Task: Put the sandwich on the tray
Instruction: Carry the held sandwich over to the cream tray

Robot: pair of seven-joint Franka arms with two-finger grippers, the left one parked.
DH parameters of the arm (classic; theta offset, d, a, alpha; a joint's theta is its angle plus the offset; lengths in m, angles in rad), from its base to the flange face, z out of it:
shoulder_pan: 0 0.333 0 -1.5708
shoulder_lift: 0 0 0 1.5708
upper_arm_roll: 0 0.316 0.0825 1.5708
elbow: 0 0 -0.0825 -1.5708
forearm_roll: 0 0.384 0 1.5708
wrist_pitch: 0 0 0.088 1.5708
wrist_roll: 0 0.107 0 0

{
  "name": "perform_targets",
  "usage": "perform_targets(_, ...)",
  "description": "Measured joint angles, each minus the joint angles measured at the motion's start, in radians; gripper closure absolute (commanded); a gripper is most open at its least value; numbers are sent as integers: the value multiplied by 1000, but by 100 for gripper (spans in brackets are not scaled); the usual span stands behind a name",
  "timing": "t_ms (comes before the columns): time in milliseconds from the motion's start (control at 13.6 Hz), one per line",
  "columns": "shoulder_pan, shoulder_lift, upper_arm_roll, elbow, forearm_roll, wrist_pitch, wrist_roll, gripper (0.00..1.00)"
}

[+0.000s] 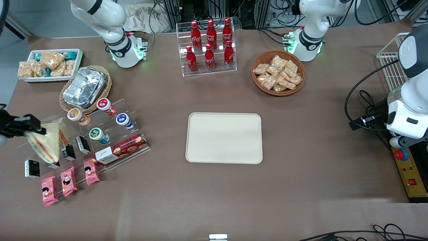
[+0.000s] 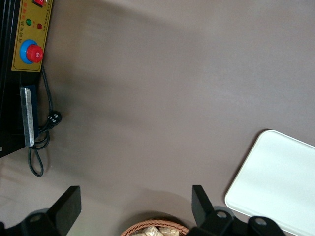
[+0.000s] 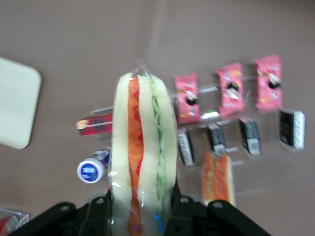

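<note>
My pincer (image 1: 28,129) is at the working arm's end of the counter (image 1: 214,201), raised above the clear acrylic display steps (image 1: 110,134). Its fingers (image 3: 101,216) are closed on the sandwich (image 1: 46,140), clamping the two bread faces near the broad end; the wrist view shows the wedge (image 3: 142,152) gripped flat-to-flat, filling edge outward. I judge this grip suits the soft bread, as load spreads over the faces rather than the wrapped tip.

The sandwich hangs clear of the shelf, tip lowermost. Directly below lie the smaller orange-faced wedge (image 3: 217,178), the black packets (image 3: 248,136) and the pink packets (image 3: 229,88). Yoghurt cups (image 1: 97,134) and a red biscuit box (image 1: 120,150) sit on the steps between me and the tray (image 1: 224,138), which lies bare at mid-counter.

Transit toward the tray passes over these items; height should be held until past the biscuit box. The foil container (image 1: 84,86) and cola rack (image 1: 209,47) lie off that path.
</note>
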Motion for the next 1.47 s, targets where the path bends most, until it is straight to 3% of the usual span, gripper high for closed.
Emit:
perform_targets(220, 84, -7, 62, 0, -11, -1, -30, 60)
perform_targets(660, 380, 8, 73, -4, -64, 42, -31, 60)
perform_targets(1247, 642, 170, 72, -11, -209, 357, -41, 60)
perform_targets(1467, 708, 263, 70, -16, -234, 464, -117, 60)
